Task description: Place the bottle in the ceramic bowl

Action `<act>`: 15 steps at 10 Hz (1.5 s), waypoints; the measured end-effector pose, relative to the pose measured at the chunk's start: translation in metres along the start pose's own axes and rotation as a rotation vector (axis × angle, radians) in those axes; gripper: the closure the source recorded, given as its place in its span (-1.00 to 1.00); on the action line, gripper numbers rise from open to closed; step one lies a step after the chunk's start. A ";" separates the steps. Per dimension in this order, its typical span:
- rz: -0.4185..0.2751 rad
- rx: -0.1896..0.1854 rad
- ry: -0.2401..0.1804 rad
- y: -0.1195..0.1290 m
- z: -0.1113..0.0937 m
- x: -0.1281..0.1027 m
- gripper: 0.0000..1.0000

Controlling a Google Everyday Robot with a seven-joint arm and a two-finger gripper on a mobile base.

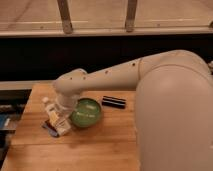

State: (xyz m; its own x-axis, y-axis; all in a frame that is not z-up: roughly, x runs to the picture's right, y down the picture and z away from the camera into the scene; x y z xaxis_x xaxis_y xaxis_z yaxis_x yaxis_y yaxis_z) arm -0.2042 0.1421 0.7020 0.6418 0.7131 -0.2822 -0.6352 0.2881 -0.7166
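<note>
The green glazed ceramic bowl (88, 122) sits on the wooden table (100, 146), left of centre. The cream-white bottle (50, 109) with its white cap is tilted at my gripper, just left of the bowl, cap pointing to the far left. My gripper (61, 120) hangs from the wrist directly over the bottle's lower end, close beside the bowl's left rim. The bottle's lower part is mixed up with the gripper, and I cannot tell whether it is held. The bowl looks empty.
A flat black rectangular object (114, 102) lies behind the bowl to the right. A small dark object (48, 128) lies under the gripper at the left. My large arm covers the table's right side. A dark ledge runs behind the table.
</note>
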 end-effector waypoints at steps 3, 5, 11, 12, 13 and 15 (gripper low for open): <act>0.061 -0.012 -0.062 -0.029 -0.015 0.021 1.00; 0.086 -0.026 -0.089 -0.040 -0.015 0.030 1.00; 0.130 -0.096 -0.175 -0.081 -0.015 0.027 1.00; 0.128 -0.094 -0.180 -0.085 -0.019 0.021 1.00; 0.122 -0.088 -0.183 -0.086 -0.024 0.014 1.00; 0.114 -0.067 -0.162 -0.085 -0.025 -0.001 1.00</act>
State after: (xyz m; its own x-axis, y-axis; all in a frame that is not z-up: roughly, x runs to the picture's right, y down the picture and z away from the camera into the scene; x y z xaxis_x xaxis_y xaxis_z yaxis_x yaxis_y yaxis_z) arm -0.1402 0.1010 0.7472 0.4866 0.8336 -0.2615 -0.6661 0.1603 -0.7285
